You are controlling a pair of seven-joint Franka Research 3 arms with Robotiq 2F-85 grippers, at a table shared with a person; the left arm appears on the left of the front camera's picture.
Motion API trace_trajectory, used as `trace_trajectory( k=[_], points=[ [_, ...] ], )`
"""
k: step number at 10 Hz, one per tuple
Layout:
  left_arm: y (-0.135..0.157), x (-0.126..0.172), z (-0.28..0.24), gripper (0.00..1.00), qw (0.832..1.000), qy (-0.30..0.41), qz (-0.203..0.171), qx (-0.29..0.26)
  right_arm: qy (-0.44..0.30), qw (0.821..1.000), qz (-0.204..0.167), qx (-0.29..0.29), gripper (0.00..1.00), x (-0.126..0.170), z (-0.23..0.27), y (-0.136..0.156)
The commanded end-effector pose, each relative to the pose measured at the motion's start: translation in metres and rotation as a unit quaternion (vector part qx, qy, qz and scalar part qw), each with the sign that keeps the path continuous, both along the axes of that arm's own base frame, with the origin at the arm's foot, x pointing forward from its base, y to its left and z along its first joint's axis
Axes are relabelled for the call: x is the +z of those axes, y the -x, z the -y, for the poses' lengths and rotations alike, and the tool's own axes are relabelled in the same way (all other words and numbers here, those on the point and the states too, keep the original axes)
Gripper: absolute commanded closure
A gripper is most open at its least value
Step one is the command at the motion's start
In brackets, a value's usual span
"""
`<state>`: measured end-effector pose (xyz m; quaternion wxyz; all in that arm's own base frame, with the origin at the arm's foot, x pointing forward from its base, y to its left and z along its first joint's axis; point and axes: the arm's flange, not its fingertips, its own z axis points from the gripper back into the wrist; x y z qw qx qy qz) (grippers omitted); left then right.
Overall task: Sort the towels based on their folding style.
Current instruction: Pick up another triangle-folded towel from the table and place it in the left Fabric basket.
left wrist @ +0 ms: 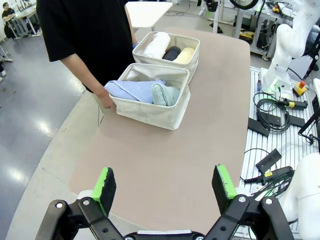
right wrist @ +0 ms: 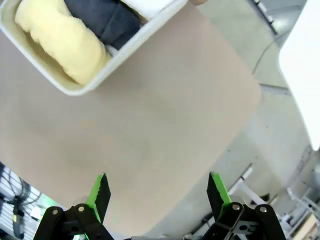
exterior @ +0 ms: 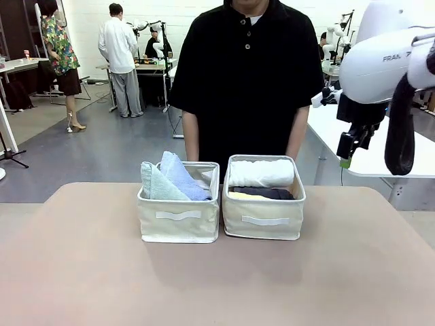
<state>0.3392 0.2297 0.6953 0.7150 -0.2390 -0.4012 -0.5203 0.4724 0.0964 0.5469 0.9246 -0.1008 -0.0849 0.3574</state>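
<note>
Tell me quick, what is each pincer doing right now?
Left pincer: open, holding nothing, above the beige table.
Right pincer: open, holding nothing.

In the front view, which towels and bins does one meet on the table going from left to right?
Left bin holding the mint green towel, then the periwinkle blue towel → right bin holding the white rolled towel.
</note>
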Motion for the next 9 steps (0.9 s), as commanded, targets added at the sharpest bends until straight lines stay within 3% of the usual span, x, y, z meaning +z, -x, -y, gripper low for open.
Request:
trace_trajectory(
  k=[1,7,9],
  points=[
    [0.001,0.001,0.001,0.0,1.0,0.005,0.006,-0.002,0.015,1.0,0.005,0.007,0.0,0.011,0.003,0.01],
    [0.001,0.001,0.001,0.0,1.0,0.005,0.006,-0.002,0.005,1.0,0.008,0.003,0.0,0.014,0.0,0.008],
    [0.001,0.001,0.001,0.0,1.0,0.005,0.006,-0.002,-0.107,0.982,-0.018,0.153,0.0,0.056,0.081,0.02]
  ],
)
